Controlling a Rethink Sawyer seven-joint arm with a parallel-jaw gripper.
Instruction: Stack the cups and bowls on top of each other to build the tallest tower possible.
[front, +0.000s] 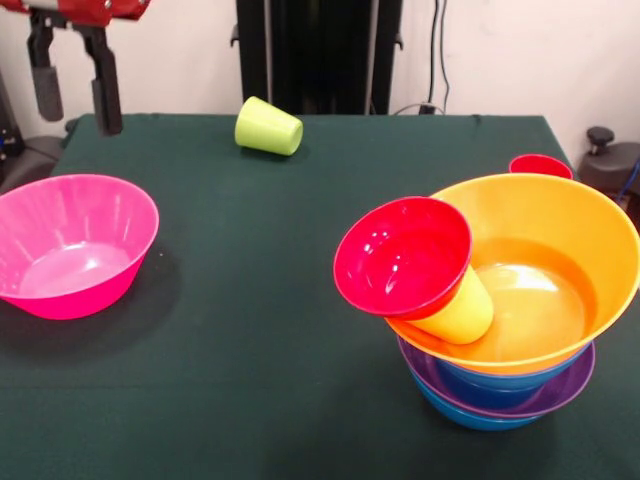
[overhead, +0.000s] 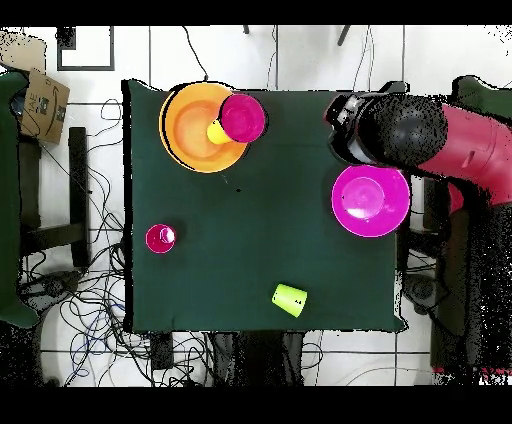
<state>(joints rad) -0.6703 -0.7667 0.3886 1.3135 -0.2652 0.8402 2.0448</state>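
Observation:
The tower (front: 500, 340) stands at the front right. Blue and purple bowls (front: 520, 395) lie lowest, with the wide orange bowl (front: 560, 250) on top. A yellow cup (front: 462, 312) lies tilted in the orange bowl, and a small red bowl (front: 400, 255) leans on the cup. The large pink bowl (front: 70, 245) sits alone at the left. The lime green cup (front: 268, 127) lies on its side at the far edge. The red cup (front: 540, 165) stands behind the tower. My gripper (front: 75, 100) hangs open and empty at the far left, above and in front of the pink bowl.
The black pedestal (front: 310, 50) stands past the far edge of the dark green table (front: 260, 330). From overhead the arm (overhead: 420, 135) covers the table corner beside the pink bowl (overhead: 370, 200). A cardboard box (overhead: 40, 100) and cables lie on the floor.

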